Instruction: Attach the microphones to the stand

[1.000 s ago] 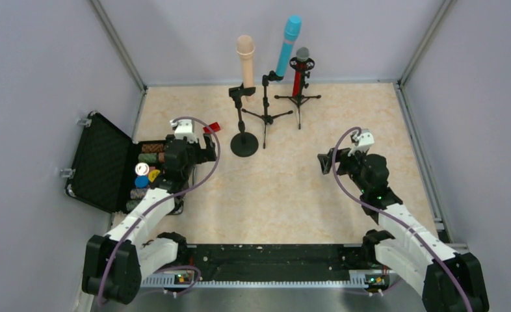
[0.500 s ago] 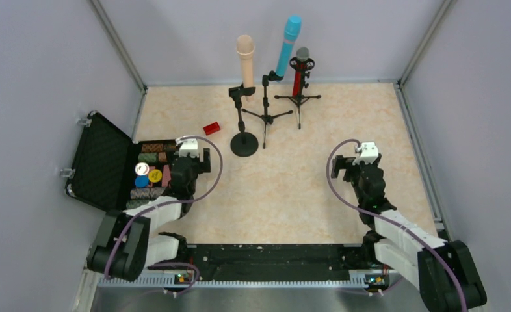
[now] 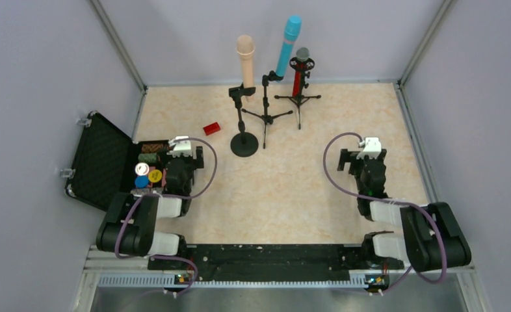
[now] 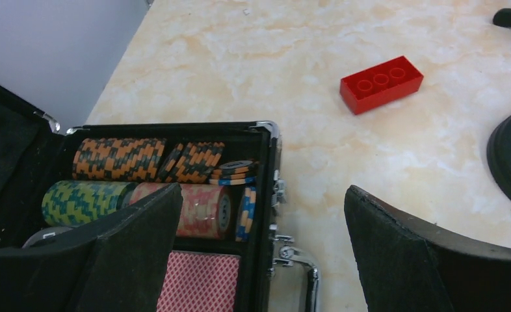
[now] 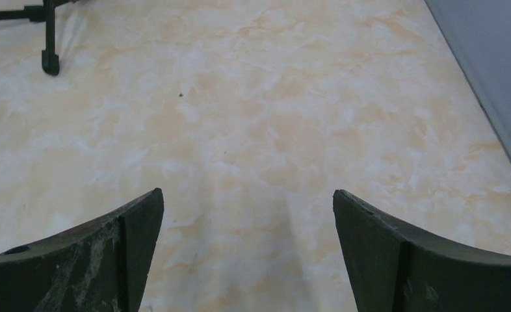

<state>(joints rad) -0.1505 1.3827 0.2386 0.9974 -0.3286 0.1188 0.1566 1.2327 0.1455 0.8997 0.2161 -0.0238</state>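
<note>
"Top external: where does everything sit?"
"I see the peach-pink microphone (image 3: 245, 62), cyan-blue microphone (image 3: 289, 45) and red microphone (image 3: 298, 81) upright in their stands (image 3: 264, 104) by the far edge of the tabletop (image 3: 292, 188); left gripper (image 3: 186, 154) and right gripper (image 3: 362, 156) hang released and empty about midway between the near and far edges; I'd judge attaching done, so I'd park slowly, clear of the tripod legs (image 3: 298, 99)."
"Left wrist?"
"Jaws wide over the chip case (image 4: 175, 125); the red block (image 4: 381, 84) and round stand base (image 4: 510, 162) show; no microphones."
"Right wrist?"
"Jaws wide over bare tabletop; only a tripod foot (image 5: 50, 63)."

Bright, even overhead light – soft shadows, no glare (wrist-view foregrounds slightly blurred), overhead view sharp.
</note>
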